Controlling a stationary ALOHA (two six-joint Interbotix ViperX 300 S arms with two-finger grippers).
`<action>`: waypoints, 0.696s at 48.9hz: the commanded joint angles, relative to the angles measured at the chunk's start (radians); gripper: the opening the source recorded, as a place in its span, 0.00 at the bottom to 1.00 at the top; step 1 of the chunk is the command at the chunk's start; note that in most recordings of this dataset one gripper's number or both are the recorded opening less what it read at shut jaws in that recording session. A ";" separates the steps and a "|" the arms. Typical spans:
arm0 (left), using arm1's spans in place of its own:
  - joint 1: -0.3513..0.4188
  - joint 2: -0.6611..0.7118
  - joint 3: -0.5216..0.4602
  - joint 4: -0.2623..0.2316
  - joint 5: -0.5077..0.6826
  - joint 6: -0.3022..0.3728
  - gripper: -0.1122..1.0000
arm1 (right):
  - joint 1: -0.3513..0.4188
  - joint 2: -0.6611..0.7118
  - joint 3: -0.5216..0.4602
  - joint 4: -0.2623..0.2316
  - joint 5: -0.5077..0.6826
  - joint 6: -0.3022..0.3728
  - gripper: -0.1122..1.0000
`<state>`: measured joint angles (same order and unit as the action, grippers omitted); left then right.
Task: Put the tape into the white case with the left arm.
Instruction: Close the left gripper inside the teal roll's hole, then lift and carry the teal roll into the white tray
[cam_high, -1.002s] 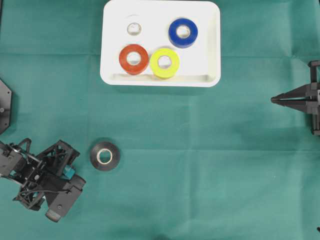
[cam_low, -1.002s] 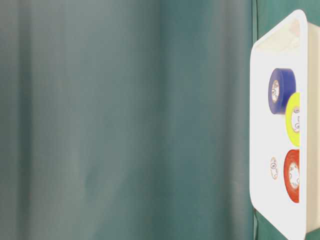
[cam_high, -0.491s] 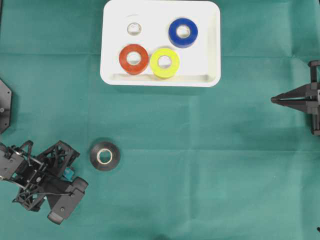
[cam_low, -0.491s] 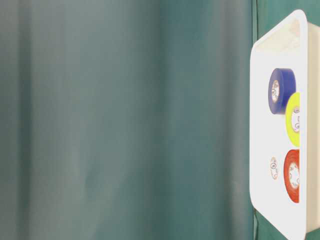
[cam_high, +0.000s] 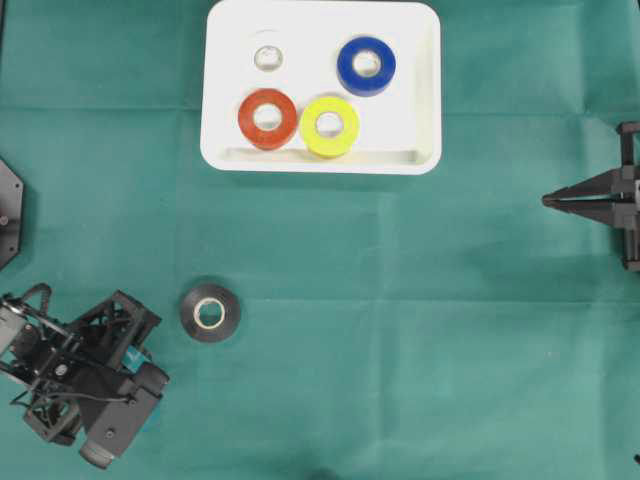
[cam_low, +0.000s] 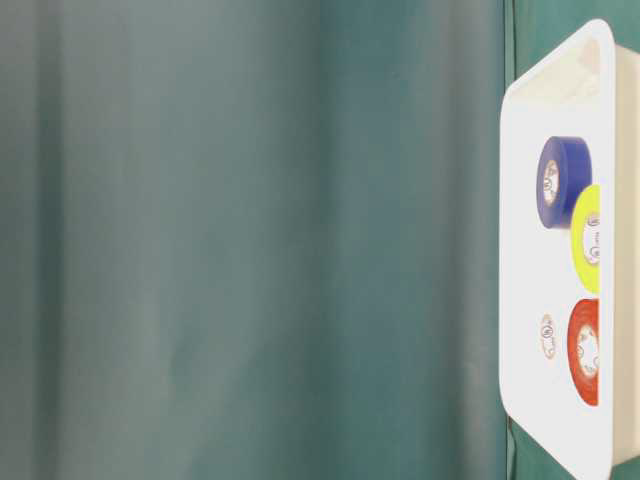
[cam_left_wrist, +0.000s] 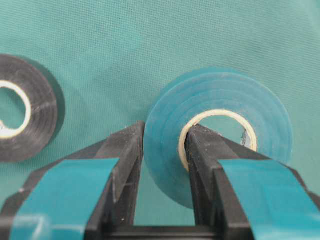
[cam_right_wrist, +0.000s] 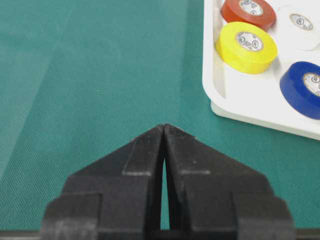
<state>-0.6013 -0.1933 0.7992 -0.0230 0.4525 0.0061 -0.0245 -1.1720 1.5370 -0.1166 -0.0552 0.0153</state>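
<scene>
At the near-left corner of the tabletop, we've got the left end effector clenched on a teal tape roll, one finger through its cardboard core and the other outside the wall, so we judge the grasp made and the carry about to start. The roll is glossy teal, nearly the cloth's colour, with a black roll just beside it. Next we need a lift and a long reach to the white case, setting down clear of the red, yellow, blue and white rolls; the right end effector sits closed and empty.
</scene>
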 joint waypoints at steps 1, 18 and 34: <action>-0.005 -0.046 -0.032 -0.003 0.040 -0.002 0.30 | 0.000 0.009 -0.011 -0.002 -0.009 0.000 0.01; 0.015 -0.089 -0.020 -0.002 0.091 -0.002 0.30 | 0.000 0.009 -0.011 0.000 -0.009 0.000 0.01; 0.207 -0.098 -0.005 0.002 0.087 0.005 0.30 | 0.000 0.009 -0.011 -0.002 -0.009 0.000 0.01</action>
<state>-0.4418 -0.2669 0.8069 -0.0245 0.5446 0.0077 -0.0245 -1.1704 1.5370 -0.1166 -0.0552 0.0153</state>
